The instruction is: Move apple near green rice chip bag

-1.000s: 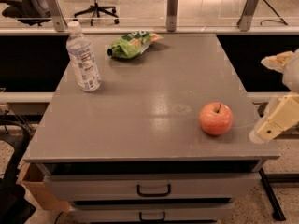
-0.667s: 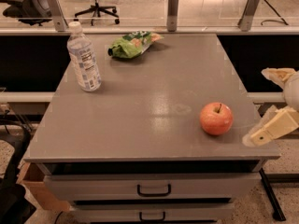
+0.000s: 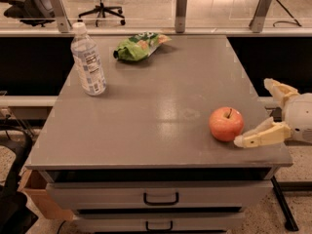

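Round, shiny red-orange apple with a short dark stem on the near right of the smooth grey cabinet top, well apart from the wrinkly, glossy bright green rice chip bag lying at the far edge. Cream two-finger gripper at the right edge, spread wide and grasping nothing, near fingertip just beside the apple. Upright clear plastic water bottle with white cap far left, contents not discernible; two grey drawers with dark handles below, both closed.
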